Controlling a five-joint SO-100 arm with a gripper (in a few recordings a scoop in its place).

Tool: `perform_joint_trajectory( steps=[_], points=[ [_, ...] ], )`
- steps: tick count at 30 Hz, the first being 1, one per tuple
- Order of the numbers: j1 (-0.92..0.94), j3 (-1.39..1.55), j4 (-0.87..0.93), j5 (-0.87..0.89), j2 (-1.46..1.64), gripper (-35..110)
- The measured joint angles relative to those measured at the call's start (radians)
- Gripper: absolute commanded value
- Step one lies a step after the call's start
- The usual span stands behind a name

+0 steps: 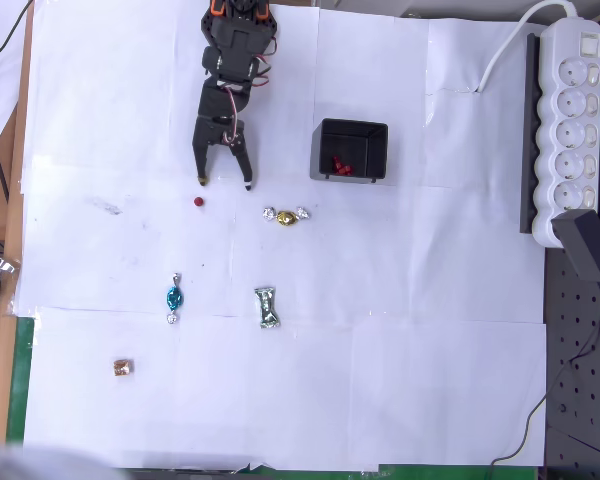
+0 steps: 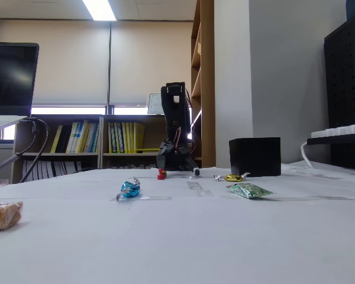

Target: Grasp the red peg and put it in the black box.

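— Claw status?
— We find the claw [image 1: 223, 183] open, empty, fingertips (both lowered) beside the red peg.
— The red peg?
— We note the red peg [image 1: 198, 201] on the tabletop [image 1: 430, 300], well apart from the black box.

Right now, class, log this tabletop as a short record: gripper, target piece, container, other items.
gripper: gripper open, fingertips pointing down the overhead view, holding nothing
target: red peg on the white paper, just below the left fingertip in the overhead view
container: black box, open top, red pieces already inside
other items: gold candy, blue candy, green candy, brown candy
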Motion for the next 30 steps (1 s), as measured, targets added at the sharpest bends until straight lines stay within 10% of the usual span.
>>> perform_joint_trajectory(
  steps=[30],
  points=[
    [0.018, 0.118, 0.008, 0.014, 0.054, 37]
  ],
)
